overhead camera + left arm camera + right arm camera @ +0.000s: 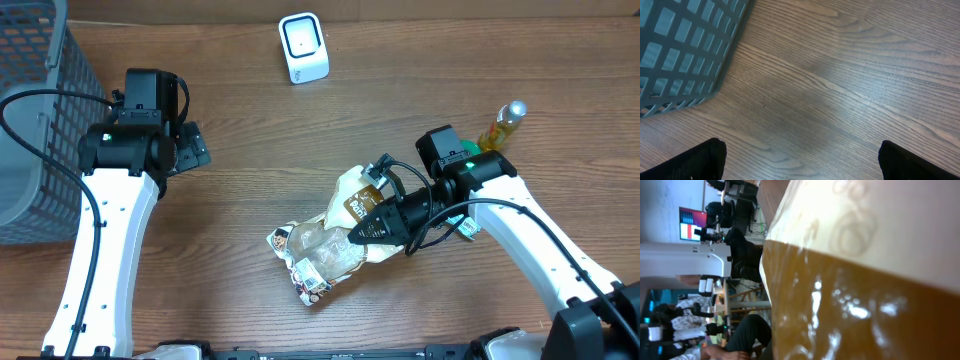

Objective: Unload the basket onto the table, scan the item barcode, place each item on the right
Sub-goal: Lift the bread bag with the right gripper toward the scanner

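The right gripper [358,232] is pressed together on a crumpled snack bag [320,250], pinching the packet at its cream-and-brown end. The rest of the bag trails away from the gripper toward the middle of the bench [420,70], its clear, crinkled part and printed corner lying farthest from the fingertips. I cannot tell whether that far end rests on the wood or hangs just off it. In the right wrist view the bag [865,280] sits so close to the camera that it fills most of the picture, a pale band above a shiny brown one. The fingers themselves are hidden there.

A small white scanner [303,47] stands well beyond the right gripper, toward the far edge of the bench and apart from the bag. Behind the right arm's wrist, on the side away from the bag, there is a bottle [503,125] of yellowish liquid with a silvery cap.

The left gripper [195,150] hovers well apart from the bag, spread wide and holding nothing. In its own view the gripper [800,165] shows only its two dark fingertips [705,160], at the bottom corners with bare wood between them. A grey mesh basket [685,50] sits just ahead of it and to one side.
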### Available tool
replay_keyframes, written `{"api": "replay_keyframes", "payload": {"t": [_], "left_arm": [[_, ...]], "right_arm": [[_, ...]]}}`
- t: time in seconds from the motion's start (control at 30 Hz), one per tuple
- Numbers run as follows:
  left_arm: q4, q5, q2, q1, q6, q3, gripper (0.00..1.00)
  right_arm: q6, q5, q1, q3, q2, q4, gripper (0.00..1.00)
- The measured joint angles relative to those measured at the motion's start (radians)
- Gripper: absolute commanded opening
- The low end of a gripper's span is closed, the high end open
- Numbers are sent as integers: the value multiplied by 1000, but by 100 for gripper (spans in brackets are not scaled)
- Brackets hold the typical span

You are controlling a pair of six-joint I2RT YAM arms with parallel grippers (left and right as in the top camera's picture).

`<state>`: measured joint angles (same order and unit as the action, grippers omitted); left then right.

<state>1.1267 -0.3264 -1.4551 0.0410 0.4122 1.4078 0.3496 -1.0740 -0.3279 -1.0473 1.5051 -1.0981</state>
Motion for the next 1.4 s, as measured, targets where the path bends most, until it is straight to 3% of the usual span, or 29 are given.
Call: {"api": "replay_keyframes", "payload": {"t": [0.53,0.73,0.87,1.1,1.23,1.4], "left_arm": [[0,0,0,0,0,0,100],[0,0,0,0,0,0,100],[1,0,0,0,0,0,100],[1,0,0,0,0,0,100],[0,0,0,0,0,0,99],[0,0,0,0,0,0,100]], "right_arm": [[27,50,0,0,-8,31,4],[-114,154,0,-35,-8,30,3],[-188,266,-10,-228,-8,-94,4],[-234,513,-90,-770,7,-348,3],[-241,589,-116,-993,27,-365,4],[-240,686,-117,-1040,34,-271,4]]}}
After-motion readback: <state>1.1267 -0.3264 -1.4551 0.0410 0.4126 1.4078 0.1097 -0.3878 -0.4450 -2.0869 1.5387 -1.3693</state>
